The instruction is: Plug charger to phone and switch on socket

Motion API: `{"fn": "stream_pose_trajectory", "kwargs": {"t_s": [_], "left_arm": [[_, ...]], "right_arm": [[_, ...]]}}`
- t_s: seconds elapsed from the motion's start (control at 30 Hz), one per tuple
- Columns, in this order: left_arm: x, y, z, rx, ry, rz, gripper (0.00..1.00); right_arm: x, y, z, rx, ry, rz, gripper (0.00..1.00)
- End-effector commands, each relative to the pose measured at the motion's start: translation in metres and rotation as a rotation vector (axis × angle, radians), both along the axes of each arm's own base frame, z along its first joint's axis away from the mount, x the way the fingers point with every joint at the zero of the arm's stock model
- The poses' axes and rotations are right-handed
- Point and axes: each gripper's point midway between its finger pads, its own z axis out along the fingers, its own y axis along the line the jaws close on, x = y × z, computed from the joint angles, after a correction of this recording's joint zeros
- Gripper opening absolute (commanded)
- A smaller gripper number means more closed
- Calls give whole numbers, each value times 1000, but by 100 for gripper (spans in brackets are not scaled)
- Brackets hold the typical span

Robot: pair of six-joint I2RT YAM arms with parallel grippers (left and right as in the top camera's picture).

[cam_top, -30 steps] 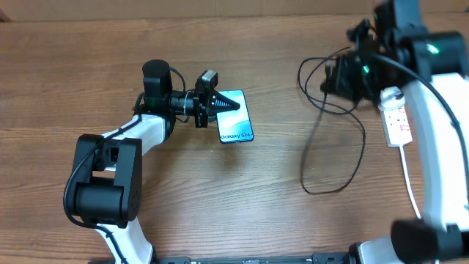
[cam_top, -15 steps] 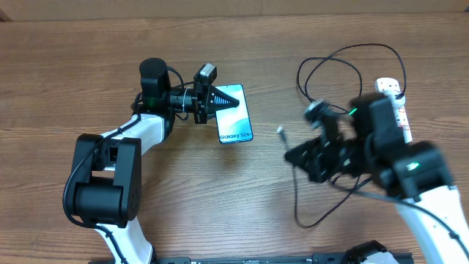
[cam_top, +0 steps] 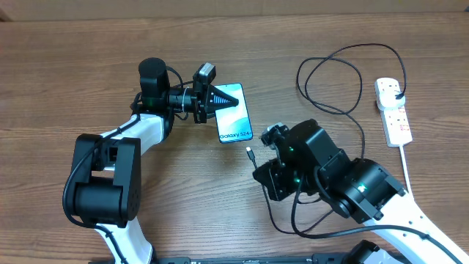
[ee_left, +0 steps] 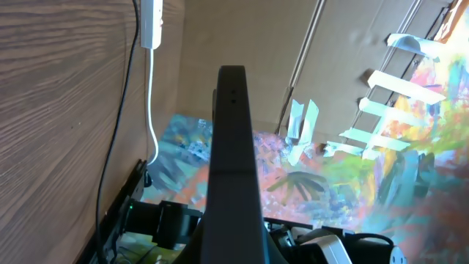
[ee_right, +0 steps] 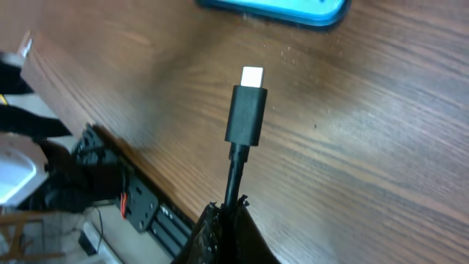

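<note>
Wooden tabletop [cam_top: 88,59], charger [ee_right: 246,117] tight in right pincer [ee_right: 223,220], its tip just short of phone [ee_right: 293,10].

The left arm [cam_top: 143,132] rises from its base at the lower left of the overhead view, bends at the elbow and reaches out to the right, its wrist level and the left gripper [cam_top: 229,99] pointing right. Its fingers [ee_left: 233,147] lie closed on the phone, tapering to one dark point, and the wrist is rolled onto its side. The right arm [cam_top: 363,189] comes in from the lower right corner and stretches leftward, its bulky wrist turned toward the left arm. The right gripper [ee_right: 224,216] has its fingers clamped on the charger [ee_right: 247,110] a little behind the connector tip, which sticks out free beyond them.
</note>
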Motion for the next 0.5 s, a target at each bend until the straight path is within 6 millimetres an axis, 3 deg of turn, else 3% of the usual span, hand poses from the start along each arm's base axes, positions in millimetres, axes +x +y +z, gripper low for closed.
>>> {"fn": "stream_pose_trajectory", "kwargs": {"t_s": [0.0, 0.2, 0.47], "left_arm": [[6, 1, 6, -6, -52, 5, 4], [9, 1, 5, -3, -52, 19, 4], [12, 1, 5, -1, -80, 37, 4]], "right_arm": [[11, 6, -5, -6, 16, -63, 4], [18, 13, -19, -22, 64, -91, 4], [18, 21, -15, 16, 70, -70, 4]]}}
